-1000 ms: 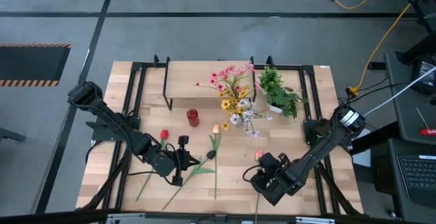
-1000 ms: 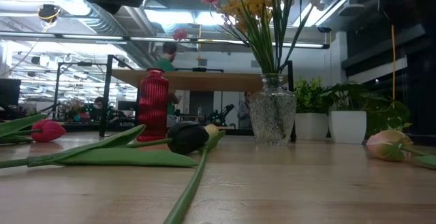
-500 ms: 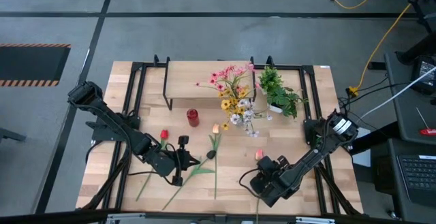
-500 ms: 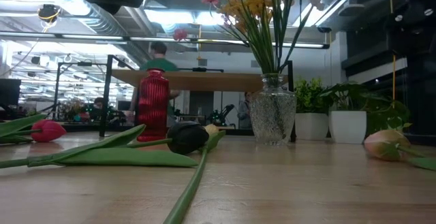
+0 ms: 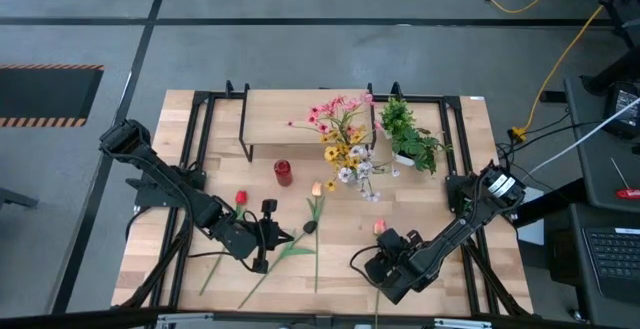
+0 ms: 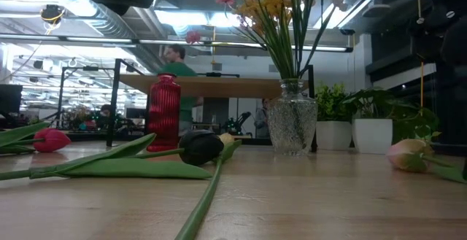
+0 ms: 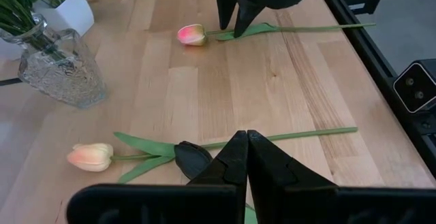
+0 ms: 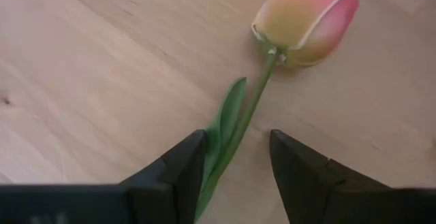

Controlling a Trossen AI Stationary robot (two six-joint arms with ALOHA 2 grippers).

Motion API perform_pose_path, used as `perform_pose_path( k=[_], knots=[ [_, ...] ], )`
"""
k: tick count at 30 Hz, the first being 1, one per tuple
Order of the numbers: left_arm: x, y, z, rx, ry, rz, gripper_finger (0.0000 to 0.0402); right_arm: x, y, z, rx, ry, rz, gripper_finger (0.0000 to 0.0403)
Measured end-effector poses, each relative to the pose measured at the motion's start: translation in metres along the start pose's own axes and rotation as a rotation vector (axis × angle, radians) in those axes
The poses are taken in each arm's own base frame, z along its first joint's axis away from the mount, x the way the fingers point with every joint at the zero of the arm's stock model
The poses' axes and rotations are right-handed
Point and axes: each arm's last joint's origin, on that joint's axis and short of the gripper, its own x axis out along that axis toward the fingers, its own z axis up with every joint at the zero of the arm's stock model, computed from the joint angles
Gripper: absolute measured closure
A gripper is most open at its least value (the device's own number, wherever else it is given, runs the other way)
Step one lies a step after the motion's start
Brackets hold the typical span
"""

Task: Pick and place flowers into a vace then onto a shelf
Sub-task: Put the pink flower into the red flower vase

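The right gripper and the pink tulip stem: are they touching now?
Cannot tell. In the right wrist view the right gripper straddles the pink tulip stem, open; contact is unclear.

A small red ribbed vase point(image 5: 283, 173) stands on the worktop point(image 5: 440, 209). A leafy plant in a white pot point(image 5: 410, 139) sits near the far right corner.

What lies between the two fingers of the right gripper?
In the right wrist view, the green stem of the pink tulip lies on the table between the open fingers of the right gripper.
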Motion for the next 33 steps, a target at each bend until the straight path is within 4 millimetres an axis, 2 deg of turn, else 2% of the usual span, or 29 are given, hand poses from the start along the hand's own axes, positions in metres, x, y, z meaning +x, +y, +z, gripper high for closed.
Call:
perform_pose_path(
  k=[5, 15, 26, 30, 33],
  knots=[
    [0.000, 0.000, 0.000, 0.000, 0.000, 0.000, 0.0398, 0.000, 0.000, 0.000, 0.003, 0.000, 0.003, 0.0279],
    [0.000, 0.000, 0.000, 0.000, 0.000, 0.000, 0.0399, 0.001, 0.002, 0.000, 0.017, -0.023, 0.017, 0.0394],
    [0.000, 0.000, 0.000, -0.001, 0.000, 0.000, 0.0400, -0.004, -0.001, 0.000, -0.033, -0.052, 0.016, 0.0400],
    [0.000, 0.000, 0.000, -0.001, -0.002, 0.007, 0.0396, -0.019, -0.002, 0.010, -0.105, -0.112, 0.062, 0.0401],
    [0.000, 0.000, 0.000, -0.016, -0.002, 0.008, 0.0399, -0.038, -0.006, 0.020, -0.160, -0.135, 0.105, 0.0401]
  ],
)
